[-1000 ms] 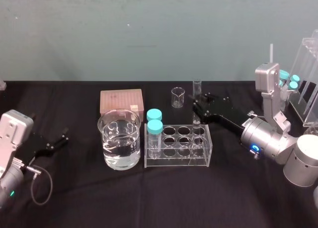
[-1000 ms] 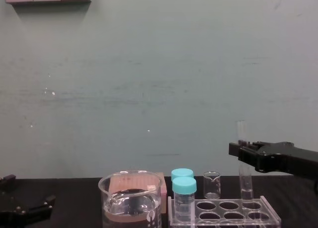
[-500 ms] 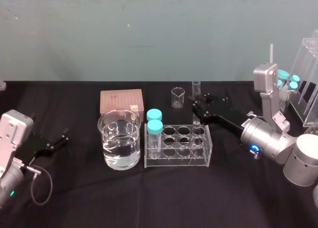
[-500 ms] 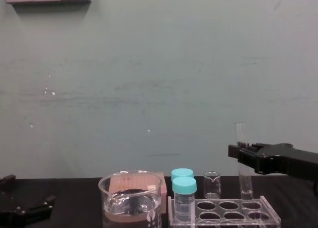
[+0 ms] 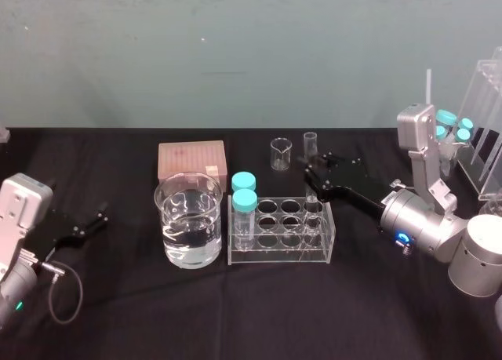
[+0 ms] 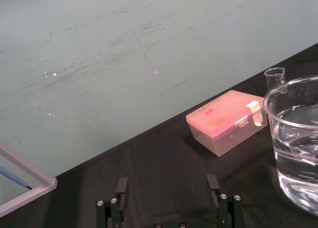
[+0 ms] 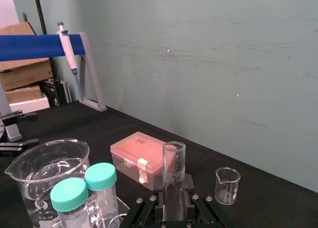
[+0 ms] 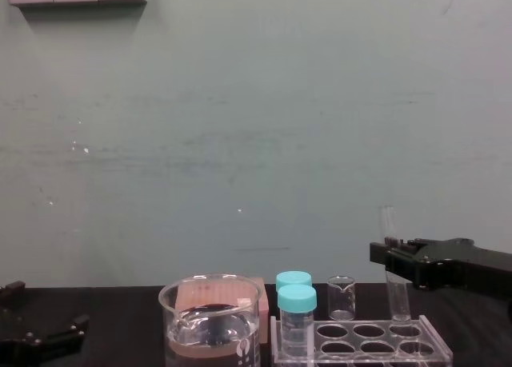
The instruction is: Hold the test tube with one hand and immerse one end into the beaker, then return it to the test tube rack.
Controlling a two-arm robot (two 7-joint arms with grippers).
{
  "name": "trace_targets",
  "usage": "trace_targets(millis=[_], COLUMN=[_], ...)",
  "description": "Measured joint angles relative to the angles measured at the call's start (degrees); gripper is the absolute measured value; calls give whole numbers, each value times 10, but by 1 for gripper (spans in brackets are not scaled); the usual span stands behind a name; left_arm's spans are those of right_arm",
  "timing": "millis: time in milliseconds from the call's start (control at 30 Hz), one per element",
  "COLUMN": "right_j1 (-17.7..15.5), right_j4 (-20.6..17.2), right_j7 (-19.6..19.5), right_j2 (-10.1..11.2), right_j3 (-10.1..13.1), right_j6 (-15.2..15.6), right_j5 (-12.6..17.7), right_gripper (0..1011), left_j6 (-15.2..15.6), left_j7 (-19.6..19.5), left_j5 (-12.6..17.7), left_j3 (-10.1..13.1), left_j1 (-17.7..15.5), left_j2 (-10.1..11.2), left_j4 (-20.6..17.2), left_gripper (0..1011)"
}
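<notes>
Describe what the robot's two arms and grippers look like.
Both arms are silver-grey cylinders ending in black two-fingered grippers. The right gripper sits on a segment with a blue ring light and a pale grey camera bracket above the wrist. The left gripper has a boxy grey wrist mount, a small green light and a looped grey cable.

We find bare black cloth (image 5: 235, 313) all along the front of the rack (image 5: 278, 258) and the beaker (image 5: 188, 219), wide enough to pass. The beaker stands just left of the rack, two capped vials (image 5: 244, 194) fill the rack's left end, and the right gripper (image 5: 311, 180) with its tube (image 5: 310, 144) blocks the far right corner. A pink box (image 5: 191, 159) stands behind the beaker.
</notes>
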Motion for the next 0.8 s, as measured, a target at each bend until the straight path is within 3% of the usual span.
trace_targets(millis=[367,500,800], right_j1=[0,0,0], right_j4=[-1,-1,-1], right_j7=[0,0,0], right_j2=[0,0,-1], right_j3=[1,1,1], right_j6=[0,0,0], right_j5=[1,2,3], right_gripper=[228,314,622], left_j6=[0,0,0], left_j7=[0,0,0], left_j5=[0,0,0], left_j3=[0,0,0], left_j1=[0,0,0], left_j2=[0,0,0], left_j4=[0,0,0], left_gripper=[1000,1000,1000])
